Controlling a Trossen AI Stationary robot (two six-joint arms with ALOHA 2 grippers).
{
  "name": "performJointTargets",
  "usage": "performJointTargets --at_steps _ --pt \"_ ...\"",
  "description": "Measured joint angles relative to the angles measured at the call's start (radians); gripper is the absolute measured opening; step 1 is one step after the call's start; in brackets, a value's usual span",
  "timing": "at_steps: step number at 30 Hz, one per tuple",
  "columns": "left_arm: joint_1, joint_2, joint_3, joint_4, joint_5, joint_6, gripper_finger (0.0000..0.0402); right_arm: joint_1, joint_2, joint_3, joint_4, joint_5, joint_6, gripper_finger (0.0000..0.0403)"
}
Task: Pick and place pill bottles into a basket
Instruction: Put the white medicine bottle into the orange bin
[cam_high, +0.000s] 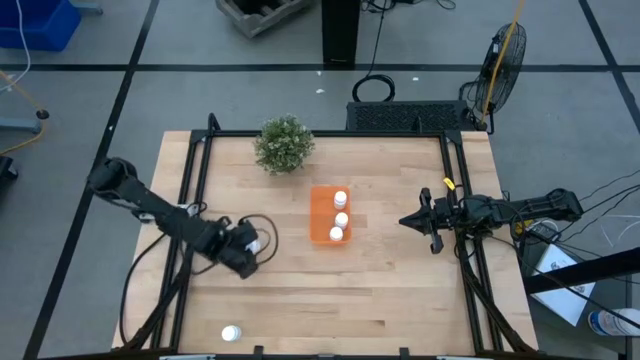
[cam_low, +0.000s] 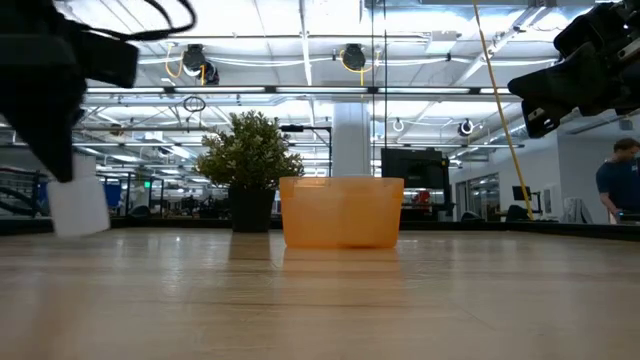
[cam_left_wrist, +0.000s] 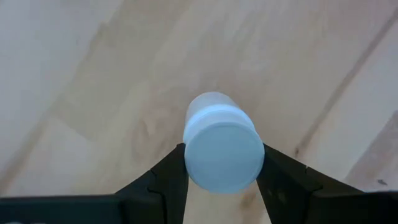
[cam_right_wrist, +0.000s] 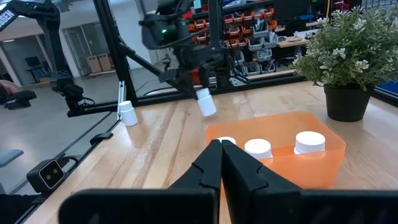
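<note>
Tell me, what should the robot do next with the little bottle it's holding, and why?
Probably carry it right, over the orange basket. The left hand already grips a pill bottle above the table, and three bottles sit inside the basket, with room left.

1. The basket (cam_high: 331, 215) sits near the middle of the bench (cam_high: 400, 290), with three pill bottles (cam_high: 341, 219) in it.
2. The plant (cam_high: 284, 143) stands up and left of the basket in the high view.
3. The left gripper (cam_high: 255, 245), left of the basket, holds a fourth bottle (cam_left_wrist: 222, 149) between its jaws.
4. A fifth bottle (cam_high: 231, 332) stands at the lower left bench edge.
5. The right gripper (cam_high: 408, 221) is right of the basket.
</note>
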Motion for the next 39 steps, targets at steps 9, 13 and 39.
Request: performJointTargets --at_steps 9,13,39 --pt "0.23 -0.061 0.136 0.044 -0.01 0.365 0.0171 0.0 0.0 0.0 0.0 0.0 0.0 0.0" --pt "0.332 -0.072 0.253 0.048 -0.02 0.508 0.0171 0.0 0.0 0.0 0.0 0.0 0.0 0.0" --pt "0.763 0.355 0.651 0.182 0.482 0.92 0.017 0.0 0.001 0.0 0.001 0.0 0.0 0.0"
